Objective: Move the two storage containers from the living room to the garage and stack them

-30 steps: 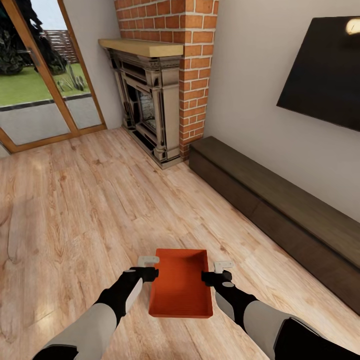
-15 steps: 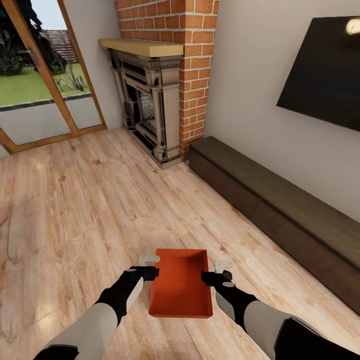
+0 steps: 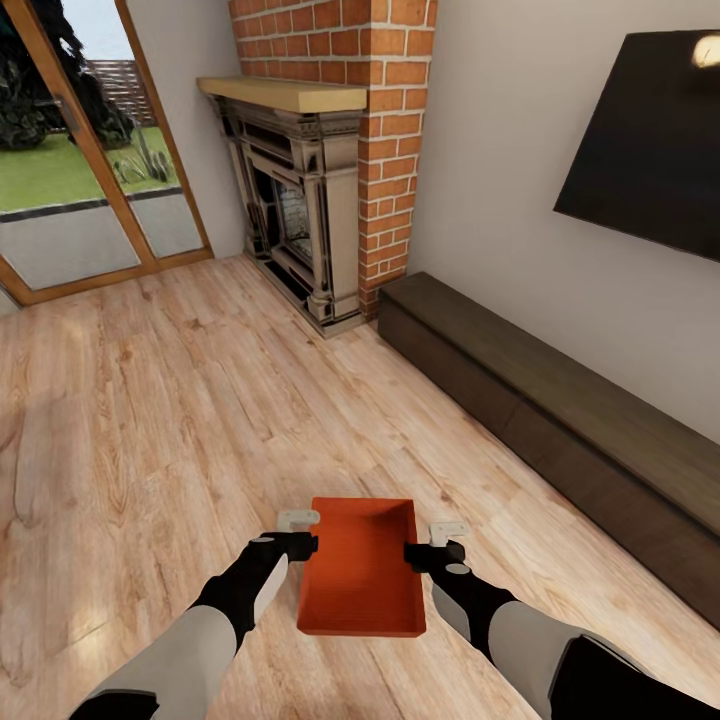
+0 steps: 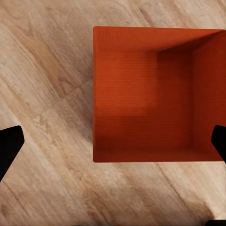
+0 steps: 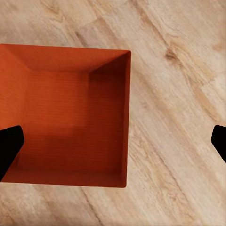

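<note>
Flanking the orange storage container (image 3: 360,575) now: left gripper (image 3: 300,535) at its nine o'clock wall, jaws spread wide and unclenched, right gripper (image 3: 432,540) at three o'clock, equally released. Container rests on the living room's wood plank floor (image 3: 150,420), fireplace (image 3: 290,215) at twelve.

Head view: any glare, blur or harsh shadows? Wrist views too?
Head view: sharp throughout, with one bright glare spot on the TV at its upper corner; soft even light on the wood floor. Left wrist view: the storage container is shaded darker on its inner walls, with a faint shadow on the planks beside it. Right wrist view: the same shading inside, and the wood grain looks slightly soft.
</note>
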